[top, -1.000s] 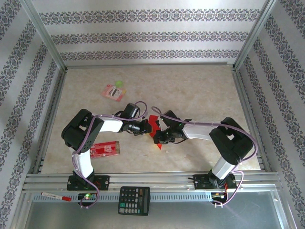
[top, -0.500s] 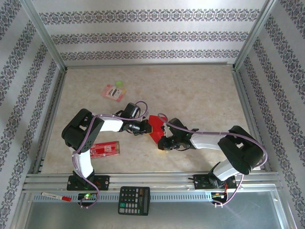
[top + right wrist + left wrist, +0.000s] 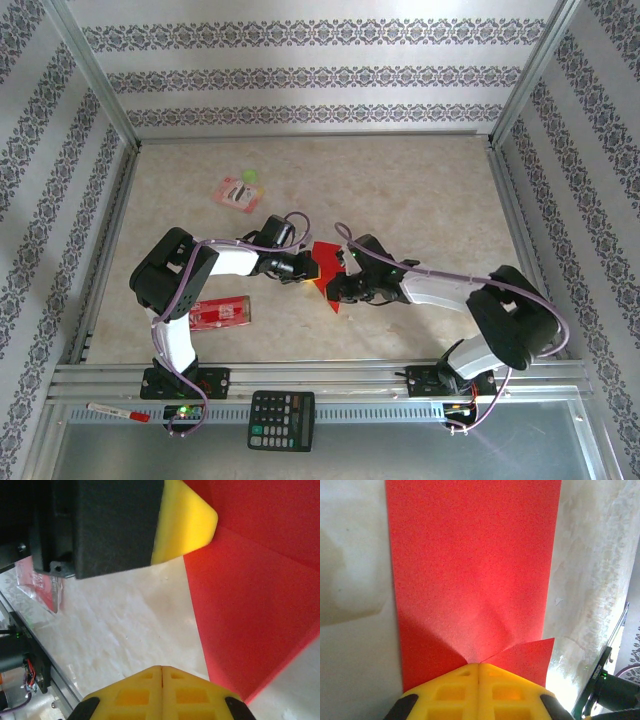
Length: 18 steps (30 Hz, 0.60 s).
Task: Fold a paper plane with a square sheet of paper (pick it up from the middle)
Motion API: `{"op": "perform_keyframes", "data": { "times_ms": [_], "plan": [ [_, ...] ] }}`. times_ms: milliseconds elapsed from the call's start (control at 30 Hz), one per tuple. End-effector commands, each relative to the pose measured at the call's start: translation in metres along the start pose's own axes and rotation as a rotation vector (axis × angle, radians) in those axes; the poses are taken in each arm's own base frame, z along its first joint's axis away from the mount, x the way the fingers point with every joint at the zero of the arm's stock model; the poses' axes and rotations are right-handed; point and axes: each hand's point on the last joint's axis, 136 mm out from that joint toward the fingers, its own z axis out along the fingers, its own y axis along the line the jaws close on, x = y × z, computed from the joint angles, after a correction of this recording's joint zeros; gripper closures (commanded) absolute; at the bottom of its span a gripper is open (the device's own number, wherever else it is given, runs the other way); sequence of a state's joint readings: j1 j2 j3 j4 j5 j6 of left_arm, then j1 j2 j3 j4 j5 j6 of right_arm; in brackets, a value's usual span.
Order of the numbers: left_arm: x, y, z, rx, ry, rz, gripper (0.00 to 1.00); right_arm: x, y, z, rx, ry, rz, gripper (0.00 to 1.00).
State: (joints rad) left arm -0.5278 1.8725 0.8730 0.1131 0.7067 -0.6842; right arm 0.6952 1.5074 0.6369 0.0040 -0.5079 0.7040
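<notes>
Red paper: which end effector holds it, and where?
The left end effector pinches the red paper at its near edge; the right end effector is shut beside it.

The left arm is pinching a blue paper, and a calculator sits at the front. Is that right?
No, the paper is red, not blue. The left wrist view shows the left end effector pinching it. The calculator does sit at the front.

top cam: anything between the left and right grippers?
The red paper, partly folded. The top view shows it between the left gripper and the right gripper; the left wrist view shows the left fingers shut on its edge.
</notes>
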Motion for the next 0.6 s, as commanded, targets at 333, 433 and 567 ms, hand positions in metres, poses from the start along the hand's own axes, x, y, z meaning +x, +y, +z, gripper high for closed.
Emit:
{"op": "perform_keyframes", "data": {
  "times_ms": [333,433,567],
  "plan": [
    [0.012,0.046,0.002,-0.190,0.039,-0.084,1.00,0.026,-0.054,0.021,0.088,0.086,0.078,0.99],
    [0.000,0.025,-0.005,-0.139,0.017,-0.068,0.96,0.032,-0.064,0.020,0.110,0.093,0.099,0.99],
    [-0.012,-0.013,-0.017,-0.025,-0.020,-0.056,0.87,0.036,-0.072,0.020,0.125,0.099,0.117,0.99]
  ]
}}
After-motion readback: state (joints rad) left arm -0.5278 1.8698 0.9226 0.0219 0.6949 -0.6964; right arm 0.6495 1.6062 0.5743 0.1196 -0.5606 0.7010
